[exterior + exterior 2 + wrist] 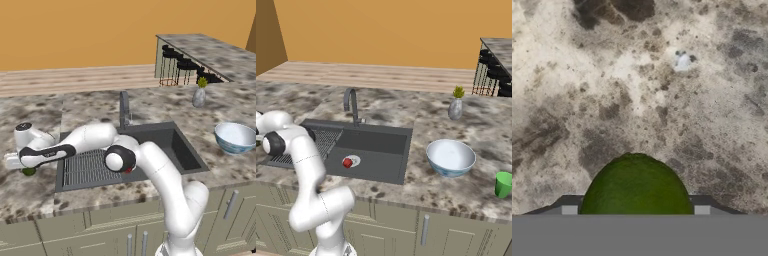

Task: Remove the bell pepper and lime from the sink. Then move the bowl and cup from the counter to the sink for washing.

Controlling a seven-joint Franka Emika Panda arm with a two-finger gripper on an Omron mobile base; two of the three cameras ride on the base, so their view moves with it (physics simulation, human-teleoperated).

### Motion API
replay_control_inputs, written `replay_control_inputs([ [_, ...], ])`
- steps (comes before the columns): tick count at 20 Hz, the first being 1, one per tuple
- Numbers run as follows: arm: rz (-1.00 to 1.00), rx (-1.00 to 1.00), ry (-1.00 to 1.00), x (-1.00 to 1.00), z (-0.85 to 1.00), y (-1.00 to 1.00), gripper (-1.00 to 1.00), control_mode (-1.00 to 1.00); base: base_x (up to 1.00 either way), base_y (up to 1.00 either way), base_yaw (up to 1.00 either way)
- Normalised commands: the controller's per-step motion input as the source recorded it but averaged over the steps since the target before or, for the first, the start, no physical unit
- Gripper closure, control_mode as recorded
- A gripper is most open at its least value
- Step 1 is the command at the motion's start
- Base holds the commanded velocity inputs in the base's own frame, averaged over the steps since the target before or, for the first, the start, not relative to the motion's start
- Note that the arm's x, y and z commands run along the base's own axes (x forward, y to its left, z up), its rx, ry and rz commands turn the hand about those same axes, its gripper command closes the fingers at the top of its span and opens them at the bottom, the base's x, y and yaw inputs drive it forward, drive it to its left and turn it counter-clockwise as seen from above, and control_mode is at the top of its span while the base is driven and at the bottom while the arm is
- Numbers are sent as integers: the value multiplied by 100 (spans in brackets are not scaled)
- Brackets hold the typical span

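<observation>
I'm holding the lime (636,185) between the jaws over the worktop (662,90) (small, round, slick, so I'm pinching its widest middle).

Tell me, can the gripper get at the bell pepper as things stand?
Probably yes, once it lets go of the lime: the bell pepper lies uncovered in the sink, nothing above it.

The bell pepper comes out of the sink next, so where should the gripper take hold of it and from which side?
Judging from the right base view, take the bell pepper across its rounded middle, coming straight down from above. It is small and roundish, lying on the sink floor beside the white drain, and the basin walls seem to block a sideways approach.
</observation>
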Motion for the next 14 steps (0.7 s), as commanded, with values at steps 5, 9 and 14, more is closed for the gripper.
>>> replay_control_inputs([
  [5, -4, 0, 4, 10, -24, 13, 100, -100, 0, 0, 0],
  [9, -5, 0, 6, 12, -23, 10, 100, -100, 0, 0, 0],
  [14, -5, 0, 8, 8, -26, 10, -100, -100, 0, 0, 0],
])
